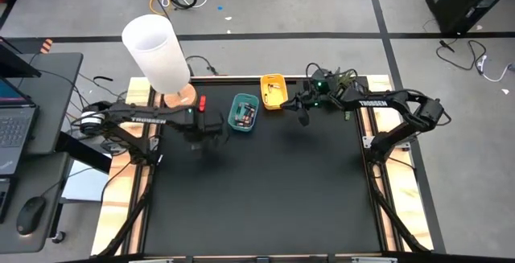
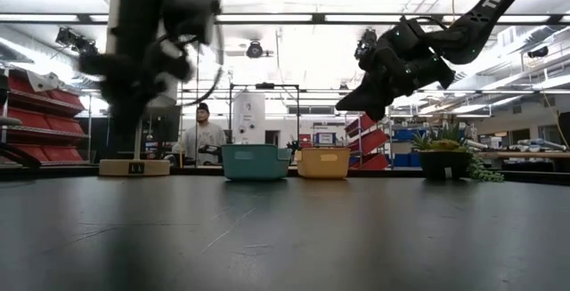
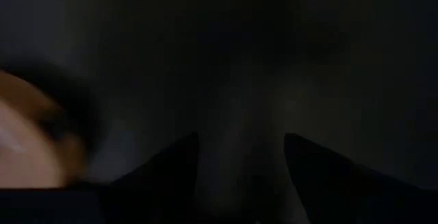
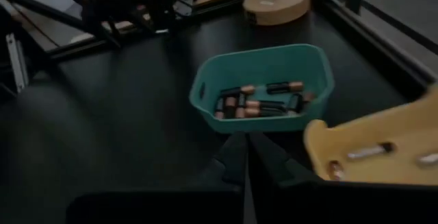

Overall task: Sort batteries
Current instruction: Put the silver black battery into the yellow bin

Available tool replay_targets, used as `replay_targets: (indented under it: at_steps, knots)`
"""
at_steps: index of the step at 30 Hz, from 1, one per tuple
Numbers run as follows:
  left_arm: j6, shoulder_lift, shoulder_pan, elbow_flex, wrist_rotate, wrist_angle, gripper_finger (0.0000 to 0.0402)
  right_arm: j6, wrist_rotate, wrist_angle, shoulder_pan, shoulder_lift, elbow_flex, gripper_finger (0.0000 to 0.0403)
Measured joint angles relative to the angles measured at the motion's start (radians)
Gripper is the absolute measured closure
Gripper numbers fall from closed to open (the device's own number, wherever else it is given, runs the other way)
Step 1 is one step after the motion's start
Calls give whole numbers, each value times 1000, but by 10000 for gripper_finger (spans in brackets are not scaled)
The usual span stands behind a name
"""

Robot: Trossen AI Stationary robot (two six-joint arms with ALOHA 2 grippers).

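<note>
The batteries (image 4: 263,99) lie in the teal bin (image 4: 205,94), with paler ones in the yellow bin (image 4: 410,131). The right gripper (image 4: 246,157) hangs closed and empty just beside them. The left gripper (image 3: 239,162), fingers apart and empty, hovers over bare worktop (image 1: 265,191). Both should lift straight clear without nudging the bins.

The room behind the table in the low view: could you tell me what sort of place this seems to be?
Probably a robotics lab or workshop. Long ceiling strip lights run overhead, red parts-bin racks line the wall, and a person sits at a workstation behind the teal bin and yellow bin.
</note>
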Motion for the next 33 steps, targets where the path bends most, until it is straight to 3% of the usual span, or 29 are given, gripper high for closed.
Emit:
replay_targets:
  at_steps: [6, 19, 25, 33]
  knots:
    - [-63, 13, -42, -135, 54, -14, 172, 2, 87, 25, 127, 0, 0, 397]
    - [-158, 19, -47, -264, 186, -21, 172, 1, 176, 31, 289, 0, -11, 395]
    - [-185, 20, -46, -324, 287, -61, 172, 40, 299, 41, 342, 1, -49, 395]
    - [-336, 20, -45, -336, 216, -4, 161, 145, 360, 113, 371, 1, -80, 394]
